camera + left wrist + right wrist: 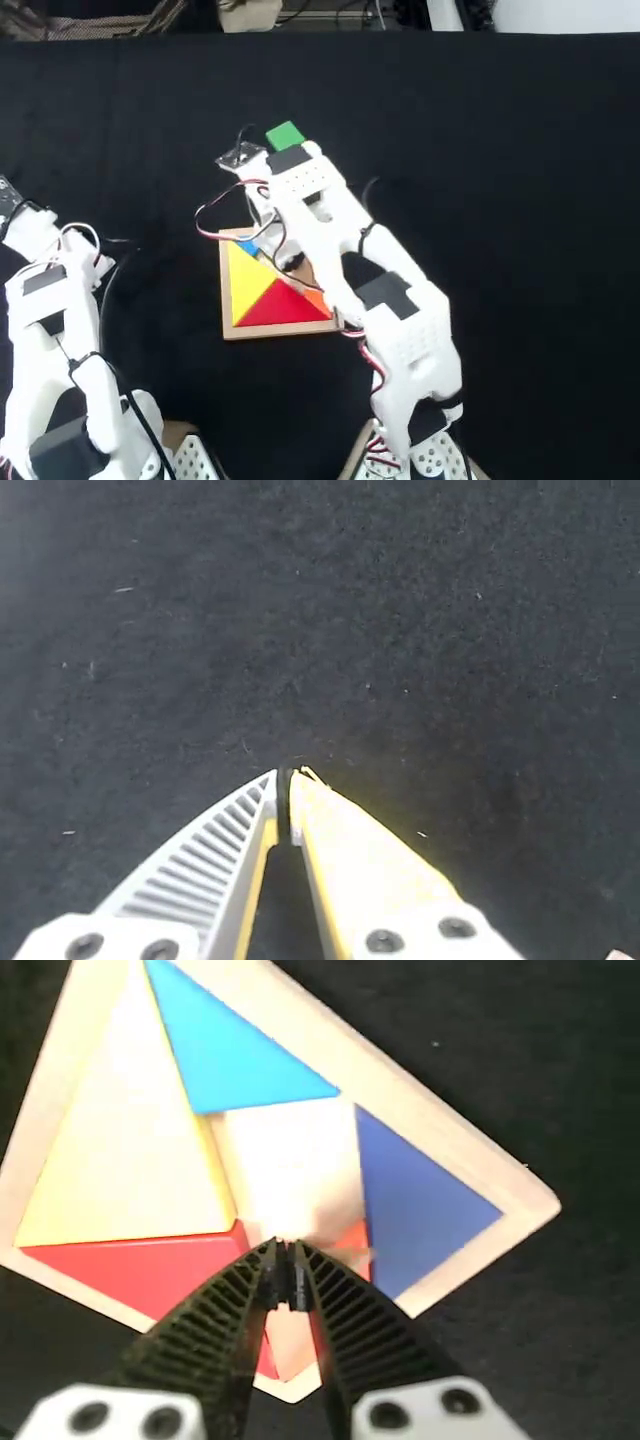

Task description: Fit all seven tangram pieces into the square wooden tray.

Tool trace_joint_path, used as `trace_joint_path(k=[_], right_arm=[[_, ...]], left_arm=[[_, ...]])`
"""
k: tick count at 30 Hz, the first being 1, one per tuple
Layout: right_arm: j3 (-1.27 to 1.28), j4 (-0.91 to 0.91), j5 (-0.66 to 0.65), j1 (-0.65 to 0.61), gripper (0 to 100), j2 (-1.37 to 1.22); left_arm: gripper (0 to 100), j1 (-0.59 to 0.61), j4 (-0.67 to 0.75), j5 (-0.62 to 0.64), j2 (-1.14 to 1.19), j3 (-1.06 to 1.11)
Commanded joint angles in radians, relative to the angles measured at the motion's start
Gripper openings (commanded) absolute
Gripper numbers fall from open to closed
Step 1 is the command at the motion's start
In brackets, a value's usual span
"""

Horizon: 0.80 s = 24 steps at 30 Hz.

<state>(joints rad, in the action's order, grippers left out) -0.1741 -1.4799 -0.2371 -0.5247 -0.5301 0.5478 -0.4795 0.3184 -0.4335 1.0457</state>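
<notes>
Right claw (pixel 288 1275) closed, empty, over wooden tray (pixel 450 1145); left claw (pixel 285 800) closed above black cloth (pixel 400 630), seemingly empty.

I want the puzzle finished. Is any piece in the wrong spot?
Yes. The green piece lies on the black table, outside the wooden tray, whose middle shows a pale gap.

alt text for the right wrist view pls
The right gripper, black fingers shut, hangs over the square wooden tray, which holds a yellow triangle, red triangle, light blue triangle and dark blue triangle around a pale square patch. A black table surrounds it.
</notes>
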Motion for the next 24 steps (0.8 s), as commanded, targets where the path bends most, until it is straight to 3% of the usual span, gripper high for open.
trace_joint_path(k=[1,16,24], right_arm=[[-0.061,0.005,-0.006,0.0,1.1,0.056],[-0.099,-0.052,-0.057,0.009,1.1,0.2],[-0.071,0.074,-0.058,-0.009,1.1,0.062]], left_arm=[[3,-0.028,0.015,-0.008,0.002,-0.045],[3,-0.028,0.015,-0.008,0.002,-0.045],[3,-0.028,0.023,-0.008,-0.006,-0.027]])
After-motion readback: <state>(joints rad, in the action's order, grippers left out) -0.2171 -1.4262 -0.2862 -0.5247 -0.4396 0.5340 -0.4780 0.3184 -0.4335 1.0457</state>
